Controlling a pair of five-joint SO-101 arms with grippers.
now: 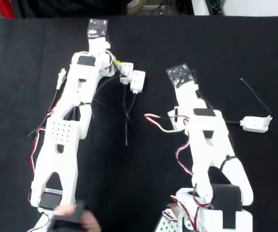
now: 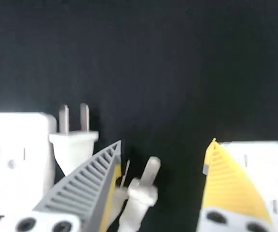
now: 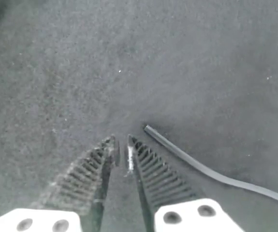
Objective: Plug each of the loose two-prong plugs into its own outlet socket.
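Alignment decides this step. Your left hand (image 2: 167, 141) is spread wide over the black tabletop (image 2: 153, 58), with one grey ribbed finger (image 2: 83, 188) and one yellow ribbed finger (image 2: 230, 186). A small white two-prong plug (image 2: 141, 193) lies between them, close against the grey finger and not yet pinched. A second white two-prong plug (image 2: 73, 142) lies just beside a white plastic outlet block (image 2: 13, 159), its prongs pointing away from the hand. Another white outlet block (image 2: 267, 164) sits behind the yellow finger.

Close on the plug's body, not its prongs — I judge that a grip across the flat sides will keep it from twisting. Then turn the prongs square to the slots of the block you choose and push straight in. The block looks light and may slide on the tabletop, so brace it if you can.

Your right hand (image 3: 121, 142) hangs over bare tabletop with its fingers pressed almost together on nothing, a thin black cord (image 3: 201, 169) just beside it. Farther out on that side lies a white block with a cord (image 1: 255, 124).
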